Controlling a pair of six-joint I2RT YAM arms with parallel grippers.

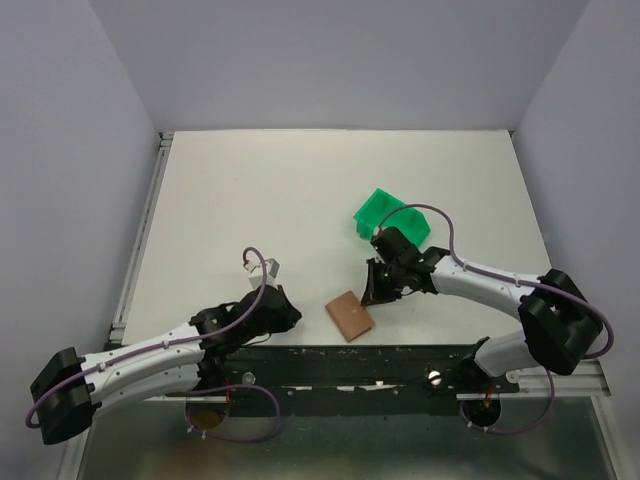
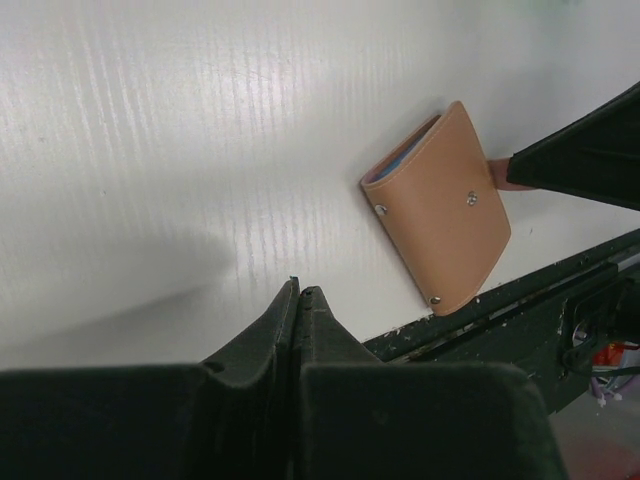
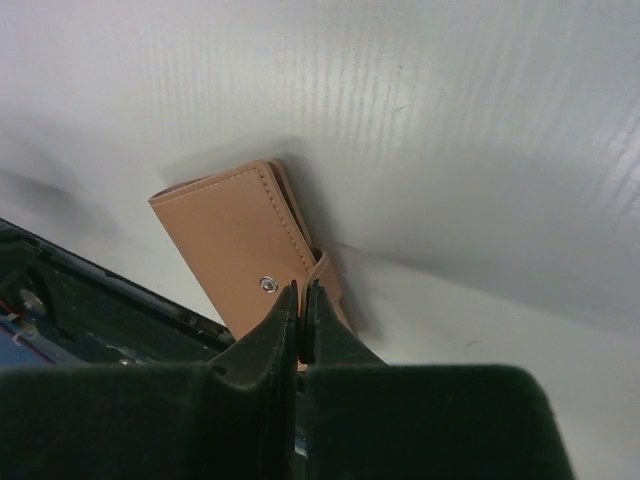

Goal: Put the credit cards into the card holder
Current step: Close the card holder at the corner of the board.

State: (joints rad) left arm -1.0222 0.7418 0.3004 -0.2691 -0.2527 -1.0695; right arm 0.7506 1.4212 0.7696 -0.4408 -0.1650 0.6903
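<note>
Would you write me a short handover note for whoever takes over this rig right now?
Grippers: the left gripper is shut and empty, near the table, apart from the card holder. The right gripper is nearly closed and appears to pinch the holder's snap tab.
Things: the card holder lies folded near the table's front edge. A blue edge inside it is probably a card.
Done: no loose card is clearly visible.
Left: confirm the tab is fastened.
</note>
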